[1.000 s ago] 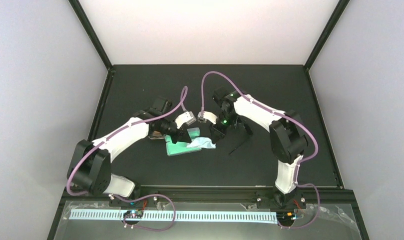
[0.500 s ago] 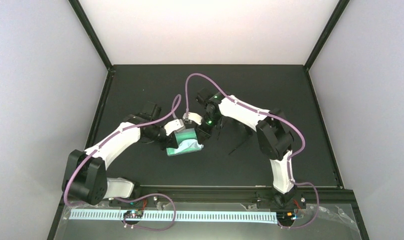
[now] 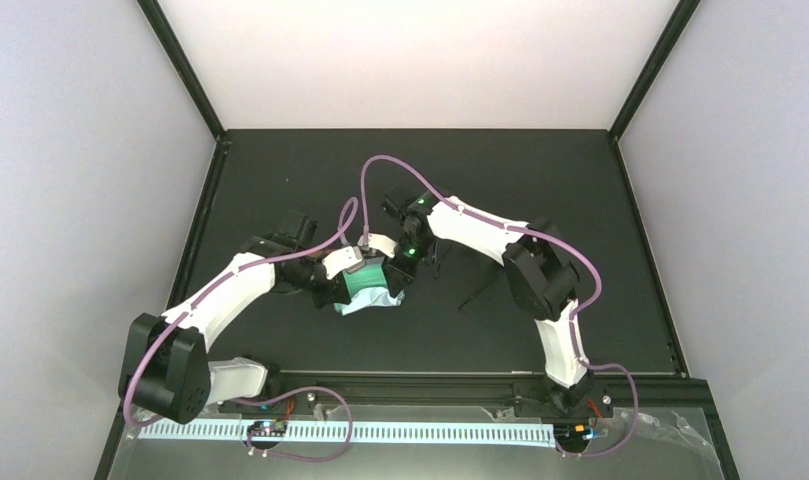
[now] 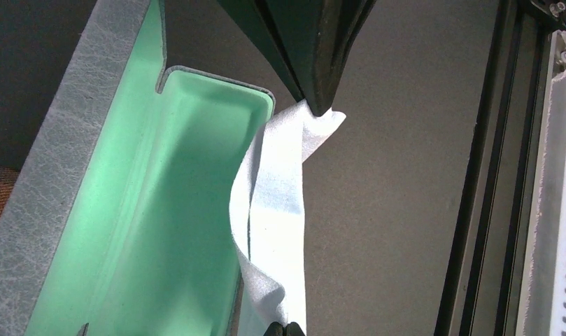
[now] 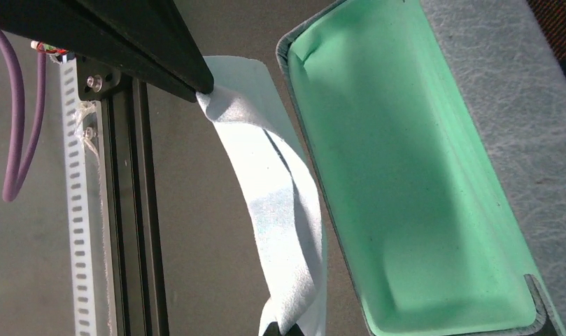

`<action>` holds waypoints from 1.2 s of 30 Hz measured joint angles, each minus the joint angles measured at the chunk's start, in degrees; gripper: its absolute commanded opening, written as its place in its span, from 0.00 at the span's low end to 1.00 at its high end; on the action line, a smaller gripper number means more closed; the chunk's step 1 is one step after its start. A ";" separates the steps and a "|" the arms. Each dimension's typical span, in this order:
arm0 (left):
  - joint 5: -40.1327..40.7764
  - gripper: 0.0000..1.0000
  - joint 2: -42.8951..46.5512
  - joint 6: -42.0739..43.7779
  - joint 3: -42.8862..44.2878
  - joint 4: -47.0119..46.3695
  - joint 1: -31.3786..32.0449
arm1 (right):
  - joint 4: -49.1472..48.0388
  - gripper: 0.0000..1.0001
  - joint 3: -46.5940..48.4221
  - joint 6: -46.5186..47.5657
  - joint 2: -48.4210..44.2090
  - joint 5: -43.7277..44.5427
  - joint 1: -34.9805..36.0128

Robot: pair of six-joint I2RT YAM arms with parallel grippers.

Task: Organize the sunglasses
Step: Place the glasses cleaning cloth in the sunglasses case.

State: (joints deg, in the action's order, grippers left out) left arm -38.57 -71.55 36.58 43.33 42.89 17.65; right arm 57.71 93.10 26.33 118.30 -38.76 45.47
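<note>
At the centre of the top view, what do the two tools hold? (Trainee)

Both arms meet over the black table (image 3: pixel 280 170). The left gripper (image 3: pixel 353 294) and the right gripper (image 3: pixel 395 285) are each closed on one end of the light blue cloth (image 3: pixel 377 302), which hangs along the lower edge of the open case (image 3: pixel 361 284). The black sunglasses (image 3: pixel 477 290) lie on the table right of centre, apart from the case; only a thin arm shows clearly. The reddish-brown pair cannot be made out. (Instructor)

Left wrist view? (Trainee)

The green lining fills the left of the frame, with nothing in it. The cloth runs from the left gripper's pinched tips at the bottom edge up to the right gripper's pinch at upper centre, beside the case's long side wall. A brown patch at the left edge is cut off and cannot be identified. (Instructor)

Right wrist view? (Trainee)

Mirrored: case at right, cloth at left, spanning from the bottom edge to the left gripper's tip at upper left. (Instructor)

Procedure? (Trainee)

Judged step: laying the cloth into the case.
1. Move both pinches sideways together, over the lining.
2. Hold the span lightly taut and level.
3. Clear the rim before lowering.
4. Release one end, then the other.

Slack may bunch on the wall. Excess tension may drag the case. (Instructor)
</note>
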 measured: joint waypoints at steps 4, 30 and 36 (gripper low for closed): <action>0.04 0.01 -0.02 0.07 0.00 -0.09 -0.02 | -0.50 0.01 0.00 -0.61 0.04 0.11 0.15; 6.95 0.02 -5.81 -5.60 0.15 -3.58 -0.42 | -4.44 0.01 2.67 -5.05 3.63 7.26 -0.20; 8.50 0.02 -5.84 -6.56 0.15 -4.76 -0.39 | -5.55 0.02 2.69 -5.84 3.63 8.48 -0.24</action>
State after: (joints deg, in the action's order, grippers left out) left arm -30.06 -77.38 30.02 43.48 38.13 17.26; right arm 52.16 95.79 20.49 121.93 -30.28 45.23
